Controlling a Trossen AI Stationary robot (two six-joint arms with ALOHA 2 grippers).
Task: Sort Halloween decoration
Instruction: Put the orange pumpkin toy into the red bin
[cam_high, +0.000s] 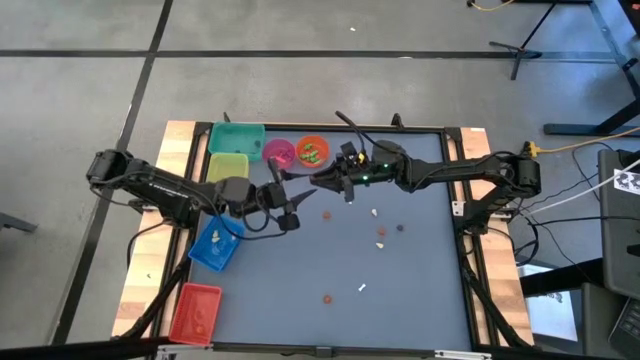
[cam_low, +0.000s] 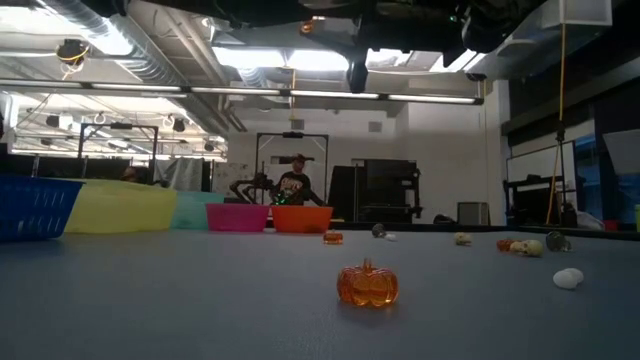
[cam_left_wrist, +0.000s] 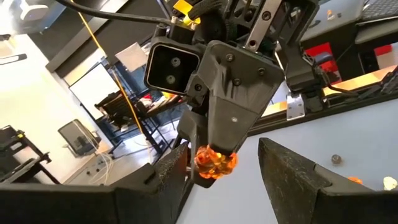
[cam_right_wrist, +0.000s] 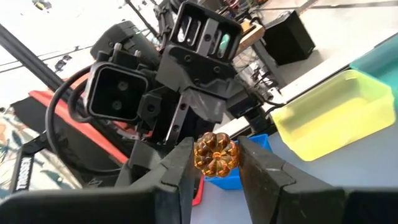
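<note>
**Right gripper holds orange pumpkin mid-air, facing the left gripper**

Readable writing: partial white "TROSSEN" lettering on the left arm (cam_right_wrist: 23, 171). Right gripper (cam_right_wrist: 214, 163) is clamped on a small translucent orange ribbed plastic pumpkin (cam_right_wrist: 215, 155), raised above the table's far middle. Left gripper (cam_left_wrist: 221, 165) faces it close by, jaws wide, empty. Another orange pumpkin trinket (cam_low: 367, 284) sits on the grey tabletop (cam_high: 400, 270); more trinkets are scattered around.

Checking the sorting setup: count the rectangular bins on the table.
4, all along the table's left side: teal bin at the back, yellow bin next to it, blue bin midway, red bin at the front corner. None appears hidden.
</note>
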